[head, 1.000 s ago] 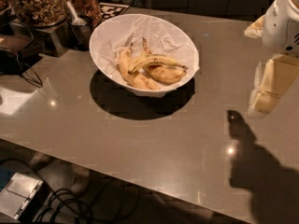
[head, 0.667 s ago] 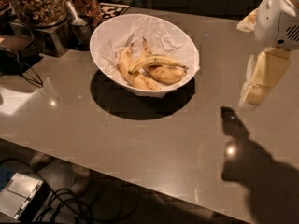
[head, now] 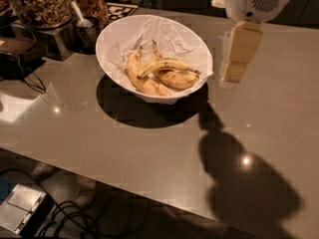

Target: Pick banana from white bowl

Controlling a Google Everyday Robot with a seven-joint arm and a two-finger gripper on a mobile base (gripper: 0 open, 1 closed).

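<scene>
1. Your hand (head: 232,72) has swung in from the right edge of the desk (head: 124,148) and now hangs just beside the right rim of the white bowl (head: 112,39), above the desk.
2. That puts you in the approach: nothing is lifted yet, and the hand is open.
3. Count one bowl and three fruits: the banana (head: 164,62), long and curved, lies across two plumper bananas (head: 142,81).
</scene>
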